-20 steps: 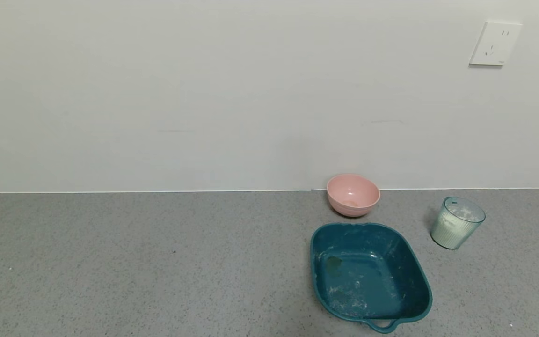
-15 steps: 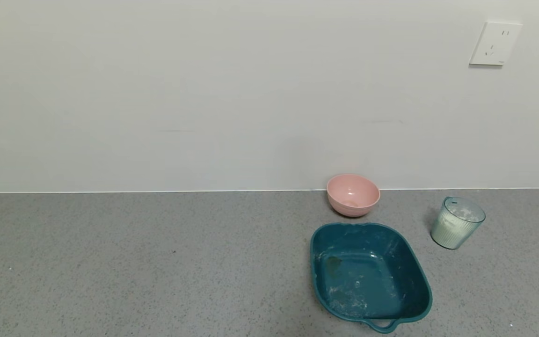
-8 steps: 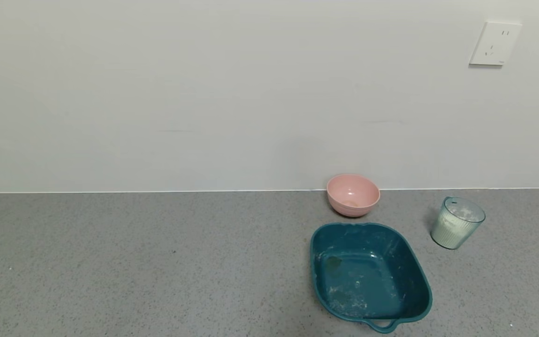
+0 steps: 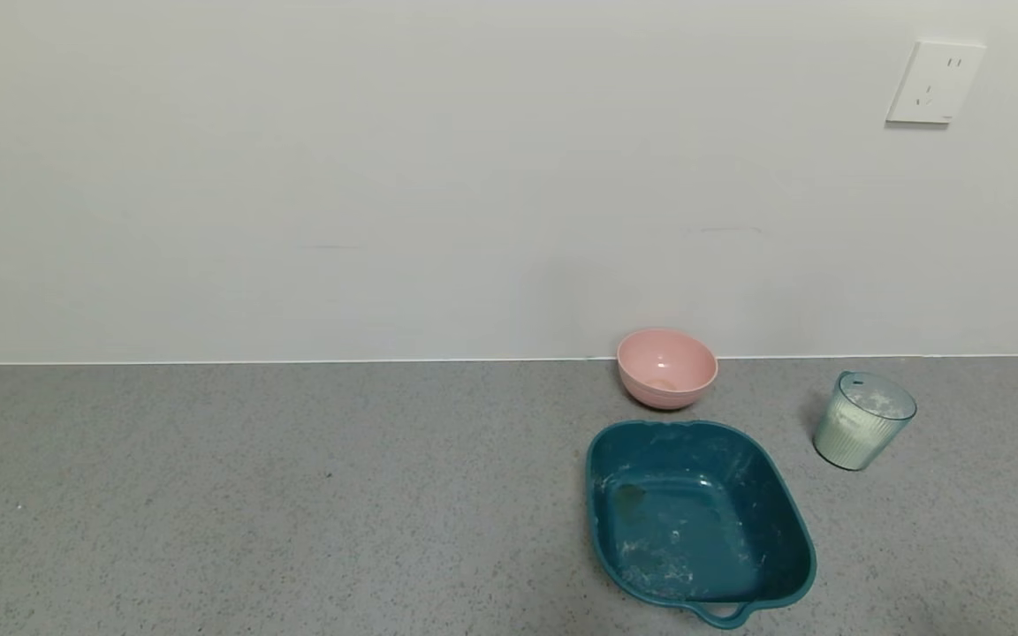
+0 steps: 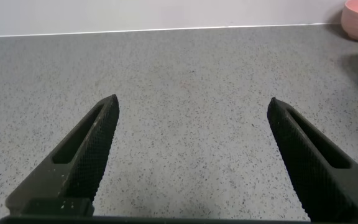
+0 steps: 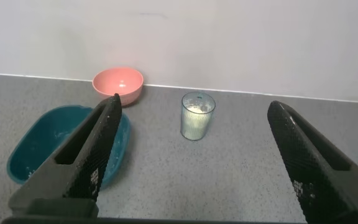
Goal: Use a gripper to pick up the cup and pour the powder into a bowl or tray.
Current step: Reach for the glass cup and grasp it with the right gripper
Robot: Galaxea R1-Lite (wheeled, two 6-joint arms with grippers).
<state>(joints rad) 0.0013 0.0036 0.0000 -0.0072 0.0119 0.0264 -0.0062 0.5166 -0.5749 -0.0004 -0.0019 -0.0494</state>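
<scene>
Head view: the cup of powder stands upright on the counter, right of the tray, with the bowl at the wall.

Left wrist view: left gripper spread wide over bare counter.

Right wrist view: right gripper gapes, cup well beyond its jaws, between them.

Nothing has visibly changed since earlier.

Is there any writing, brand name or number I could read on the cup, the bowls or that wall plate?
No readable text anywhere.
wall socket: a tiny mark at its lower corner, too small to read.
cup, pink bowl, teal tray: no print visible.
</scene>
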